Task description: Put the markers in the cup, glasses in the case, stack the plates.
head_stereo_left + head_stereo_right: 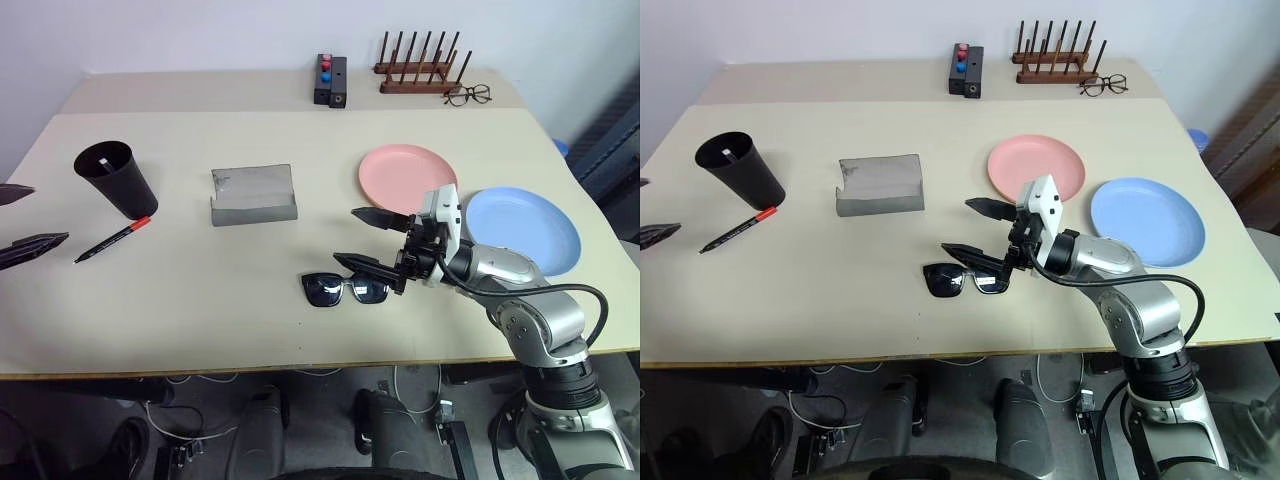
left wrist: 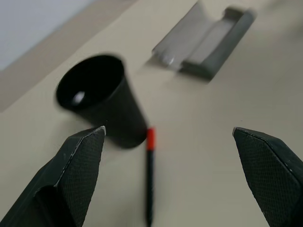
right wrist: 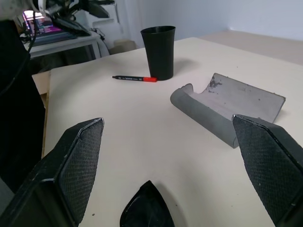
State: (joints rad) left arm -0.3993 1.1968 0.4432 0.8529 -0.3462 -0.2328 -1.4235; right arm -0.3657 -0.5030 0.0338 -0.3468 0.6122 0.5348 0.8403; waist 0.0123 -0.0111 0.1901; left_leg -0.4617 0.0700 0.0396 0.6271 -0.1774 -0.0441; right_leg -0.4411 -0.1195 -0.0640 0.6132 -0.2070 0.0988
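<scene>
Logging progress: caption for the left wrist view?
Open left gripper faces tall black plastic cup and red-capped marker lying beside it.

left gripper [image 1: 20,220] cut off at frame edge, glasses [image 3: 147,208] cropped in right wrist view

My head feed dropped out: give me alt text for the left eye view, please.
Right gripper, open, hovers by the sunglasses on the table. Behind lie the open case, pink plate and blue plate. Far left: cup holding one marker, red-capped marker beside it, open left gripper.
</scene>
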